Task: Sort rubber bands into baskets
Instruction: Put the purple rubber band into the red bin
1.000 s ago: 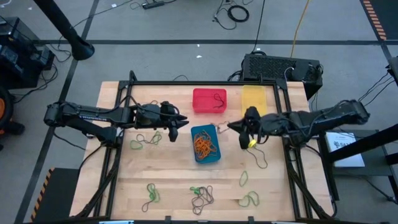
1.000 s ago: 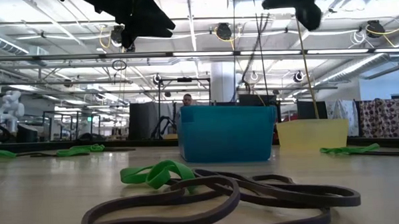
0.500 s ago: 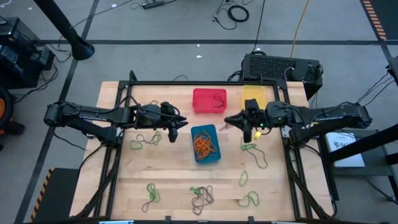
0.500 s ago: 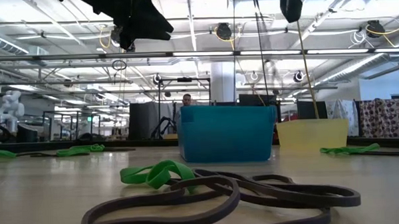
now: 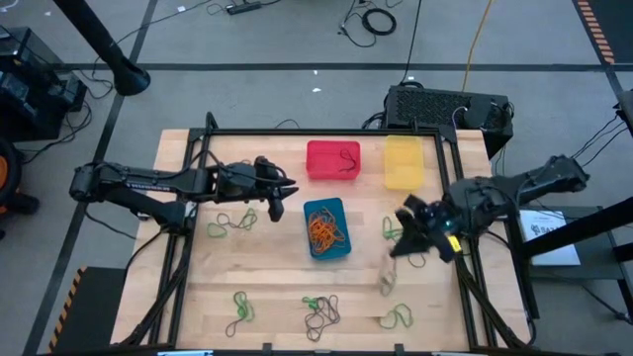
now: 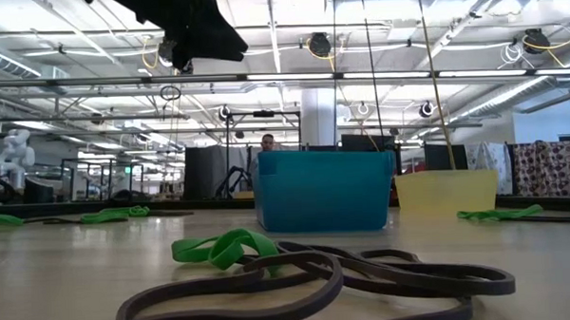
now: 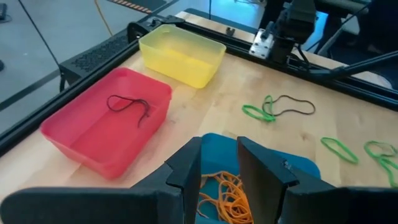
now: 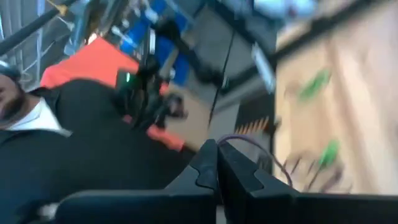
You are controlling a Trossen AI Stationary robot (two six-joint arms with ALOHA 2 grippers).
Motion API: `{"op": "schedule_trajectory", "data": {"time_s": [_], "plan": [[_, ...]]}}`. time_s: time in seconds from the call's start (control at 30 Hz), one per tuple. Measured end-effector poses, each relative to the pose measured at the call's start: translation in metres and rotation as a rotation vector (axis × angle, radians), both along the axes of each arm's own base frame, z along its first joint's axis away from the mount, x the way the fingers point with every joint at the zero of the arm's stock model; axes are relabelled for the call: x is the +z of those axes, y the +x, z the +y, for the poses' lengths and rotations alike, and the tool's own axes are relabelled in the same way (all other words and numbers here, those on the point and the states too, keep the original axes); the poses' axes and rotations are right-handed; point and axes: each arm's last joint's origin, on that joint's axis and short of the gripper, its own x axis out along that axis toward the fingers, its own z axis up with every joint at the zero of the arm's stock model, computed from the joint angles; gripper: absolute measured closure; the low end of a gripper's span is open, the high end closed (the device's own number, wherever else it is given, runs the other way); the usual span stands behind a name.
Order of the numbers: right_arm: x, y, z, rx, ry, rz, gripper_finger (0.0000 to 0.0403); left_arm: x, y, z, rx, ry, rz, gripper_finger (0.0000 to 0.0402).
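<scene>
Right gripper pinched closed, holding a thin dark band, swinging over loose green bands; risk: fast sweep scatters them off counter. Left gripper part-open, empty, beside blue basket of orange bands.

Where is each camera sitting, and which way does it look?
High: above, looking down; both arms, left hand, right hand.
Low: table height, past dark bands; an arm overhead.
Left wrist: past its fingers at red basket.
Right wrist: blurred, fingers shut.
High and low share the blue basket.
</scene>
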Motion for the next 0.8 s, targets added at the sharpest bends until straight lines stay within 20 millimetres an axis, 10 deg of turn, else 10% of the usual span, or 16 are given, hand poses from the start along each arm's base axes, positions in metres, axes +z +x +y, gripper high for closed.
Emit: {"op": "schedule_trajectory", "data": {"time_s": [0.8], "plan": [[-0.108, -0.055, 0.092, 0.068, -0.130, 1.404, 0.0403, 0.000, 0.000, 0.007, 0.011, 0.030, 0.010, 0.0292]]}}
